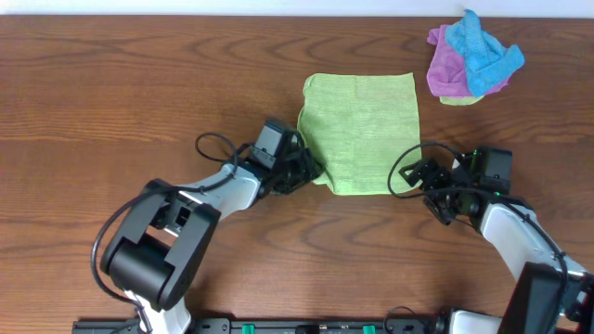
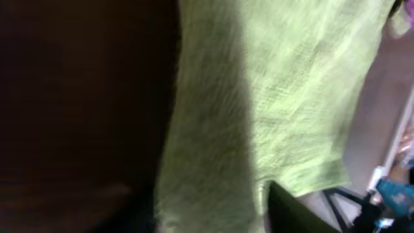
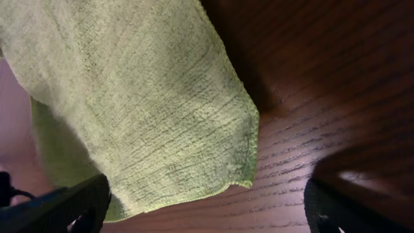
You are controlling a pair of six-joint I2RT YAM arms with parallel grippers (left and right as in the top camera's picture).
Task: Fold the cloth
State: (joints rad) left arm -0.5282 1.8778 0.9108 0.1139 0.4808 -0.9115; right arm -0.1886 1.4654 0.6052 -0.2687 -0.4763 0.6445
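Note:
The lime-green cloth (image 1: 362, 130) lies flat on the wooden table, squarish, with its near left edge slightly bunched. My left gripper (image 1: 311, 170) is at that near left edge. Its wrist view is blurred and filled with the cloth (image 2: 291, 97), and the jaws (image 2: 210, 207) look parted with cloth between them. My right gripper (image 1: 422, 176) is open and low over the table just in front of the near right corner. That corner (image 3: 129, 97) lies between and just ahead of the spread fingers (image 3: 207, 194), not touching them. No tag shows.
A pile of purple and bright blue cloths (image 1: 469, 60) sits at the back right, with a bit of lime fabric under it. Bare wood (image 1: 111, 93) lies to the left and in front of the cloth.

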